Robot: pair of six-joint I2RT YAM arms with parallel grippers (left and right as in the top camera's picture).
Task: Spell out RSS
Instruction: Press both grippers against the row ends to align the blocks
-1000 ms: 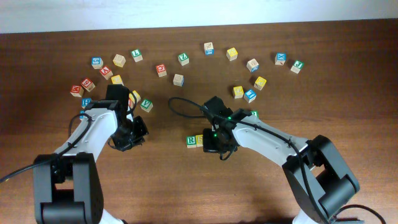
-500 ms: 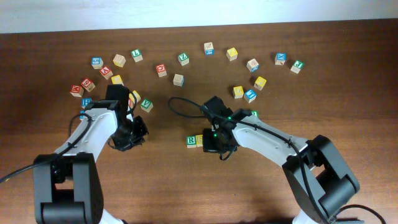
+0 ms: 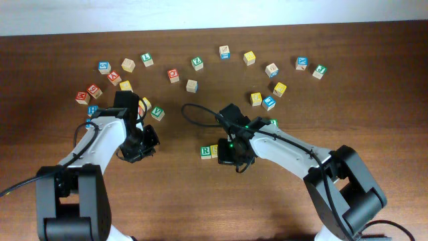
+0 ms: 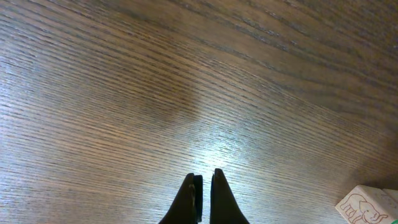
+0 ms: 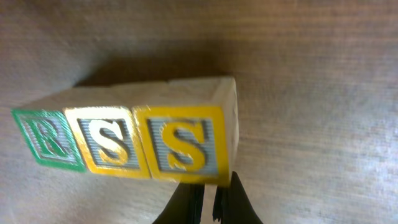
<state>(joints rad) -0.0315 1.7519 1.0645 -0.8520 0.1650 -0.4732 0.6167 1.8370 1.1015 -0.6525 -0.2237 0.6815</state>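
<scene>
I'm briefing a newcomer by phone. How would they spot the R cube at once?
On the table, find the row of three touching cubes near the middle, by the right pincer. The R cube is its left end, the only one with a green letter and border; its neighbours are yellow S cubes.

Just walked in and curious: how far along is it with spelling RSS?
Done, it seems: the R, first S and last S sit side by side, reading RSS. In hand: nothing; right fingers are shut by the last S, left fingers shut over the table. Left: probably just pressing the row together from both ends.
</scene>
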